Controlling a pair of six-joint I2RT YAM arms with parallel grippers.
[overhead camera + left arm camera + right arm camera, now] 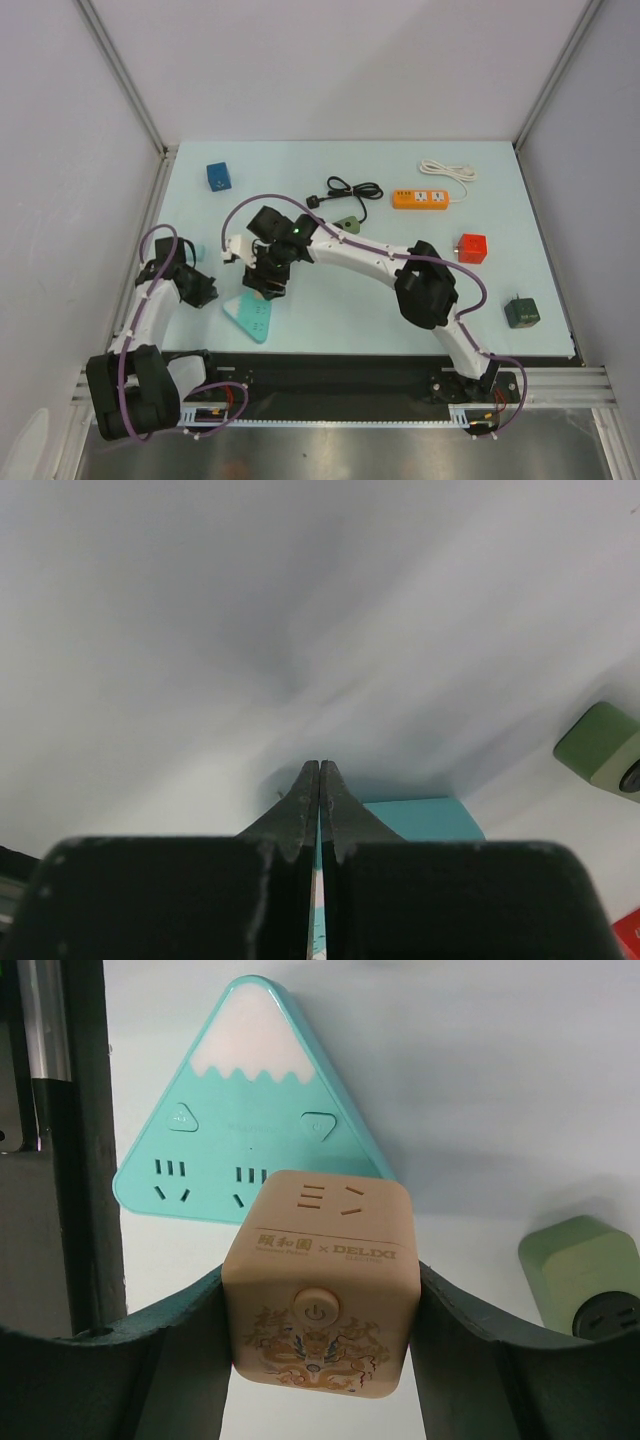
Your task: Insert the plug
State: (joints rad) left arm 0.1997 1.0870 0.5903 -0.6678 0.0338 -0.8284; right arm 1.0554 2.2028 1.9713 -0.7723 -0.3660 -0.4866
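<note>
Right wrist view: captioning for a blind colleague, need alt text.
The right end effector grips a tan cube adapter by its sides, a teal mountain-shaped power strip beyond it. A green cube adapter sits at right.

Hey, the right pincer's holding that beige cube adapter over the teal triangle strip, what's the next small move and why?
Probably ease the right pincer straight down, holding the beige cube adapter square. It sits clamped between both fingers, overlapping the bottom-row sockets of the teal triangle strip, so lowering seems what's left; contact can't be judged.
</note>
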